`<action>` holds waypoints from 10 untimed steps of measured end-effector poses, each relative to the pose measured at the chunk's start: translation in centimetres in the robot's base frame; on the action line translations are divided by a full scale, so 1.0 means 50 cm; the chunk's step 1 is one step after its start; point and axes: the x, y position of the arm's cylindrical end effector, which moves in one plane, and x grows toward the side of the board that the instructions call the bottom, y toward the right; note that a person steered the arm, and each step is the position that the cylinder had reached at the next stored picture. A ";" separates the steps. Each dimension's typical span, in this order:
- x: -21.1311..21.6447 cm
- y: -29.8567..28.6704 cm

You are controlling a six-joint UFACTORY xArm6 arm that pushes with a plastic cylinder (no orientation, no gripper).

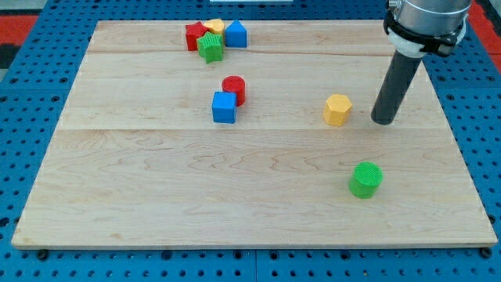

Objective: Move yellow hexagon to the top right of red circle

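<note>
The yellow hexagon [337, 109] lies right of the board's middle. The red circle [234, 88] stands left of it, near the middle, touching a blue cube [224, 107] at its lower left. My tip [383, 121] rests on the board just right of the yellow hexagon, a small gap apart from it. The dark rod rises from the tip toward the view's top right.
A cluster at the view's top holds a red block [193, 36], a green block [210, 47], a yellow block [214, 27] and a blue block [236, 34]. A green circle [365, 179] stands at the lower right. The wooden board [156, 188] lies on a blue pegboard.
</note>
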 end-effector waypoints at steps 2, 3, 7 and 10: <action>-0.074 -0.121; -0.016 -0.106; -0.165 -0.242; -0.173 -0.323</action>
